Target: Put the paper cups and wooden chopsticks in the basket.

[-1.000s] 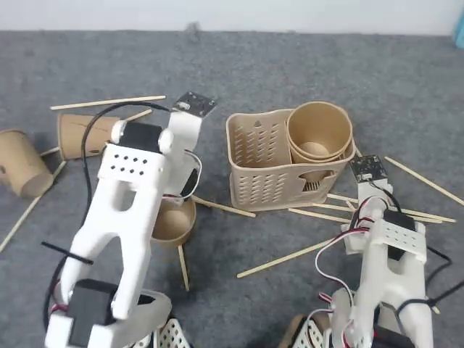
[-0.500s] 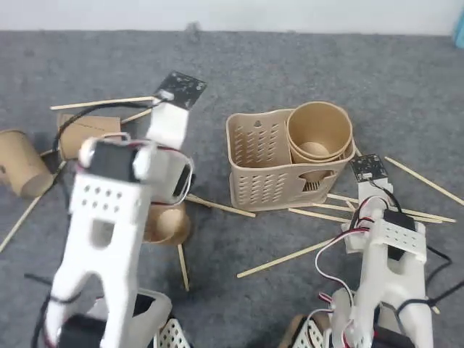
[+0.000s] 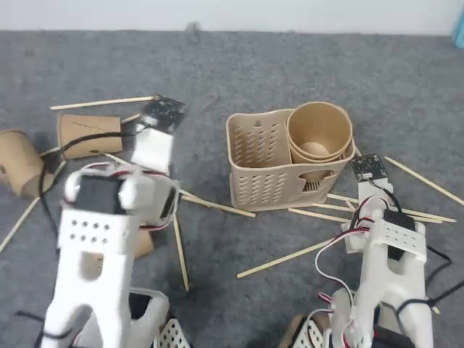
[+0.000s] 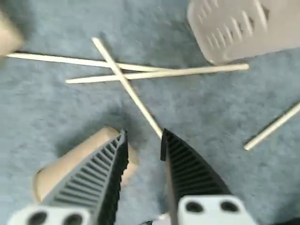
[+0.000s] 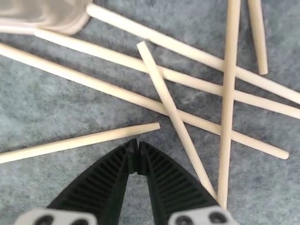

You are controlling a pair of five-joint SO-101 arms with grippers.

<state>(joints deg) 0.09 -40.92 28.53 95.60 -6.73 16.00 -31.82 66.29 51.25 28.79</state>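
My left end effector (image 4: 143,138) hangs slightly parted and empty over a tipped paper cup (image 4: 65,161) and a chopstick (image 4: 126,86). My right end effector (image 5: 137,145) is pinched closed on nothing above scattered chopsticks (image 5: 187,79). The basket (image 3: 257,156) holds stacked cups (image 3: 319,130).

A grey felt-like covering (image 3: 290,69) lies over the counter, its nap fine and slightly mottled; close up it looks fuzzy and bluish-grey. Along the counter's far edge runs a pale wall (image 3: 232,13). A small dark bump (image 3: 192,27) sits where covering and wall meet. At the far right corner a blue-green sliver (image 3: 460,29) is cut off, unidentifiable.
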